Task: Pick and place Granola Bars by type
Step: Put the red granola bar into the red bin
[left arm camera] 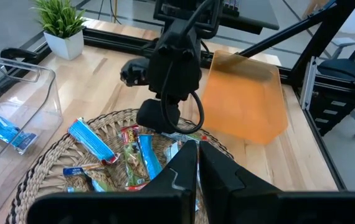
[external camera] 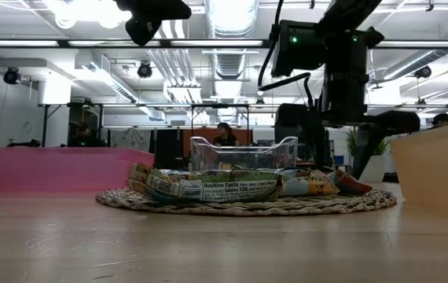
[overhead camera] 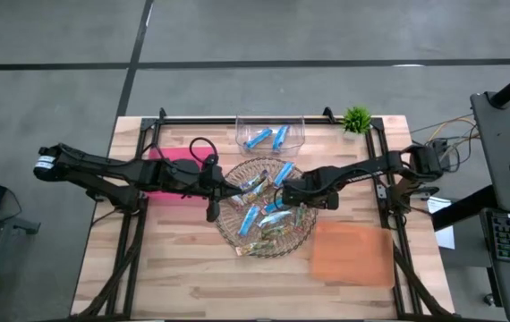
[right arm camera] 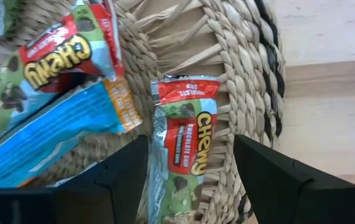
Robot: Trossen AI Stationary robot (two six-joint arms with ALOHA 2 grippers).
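Note:
Several granola bars in blue, silvery and green-brown wrappers lie heaped on a round wicker tray at the table's middle. My right gripper points down over the tray's right part, open. Its fingers stand on either side of a green and red "Chewy" bar, which lies flat near the tray's rim; I see no touch. A blue bar lies beside it. My left gripper hangs shut above the tray's left edge, holding nothing.
A clear bin with two blue bars stands at the far edge. A pink bin sits left of the tray, and an orange bin at the near right. A small potted plant stands at the far right.

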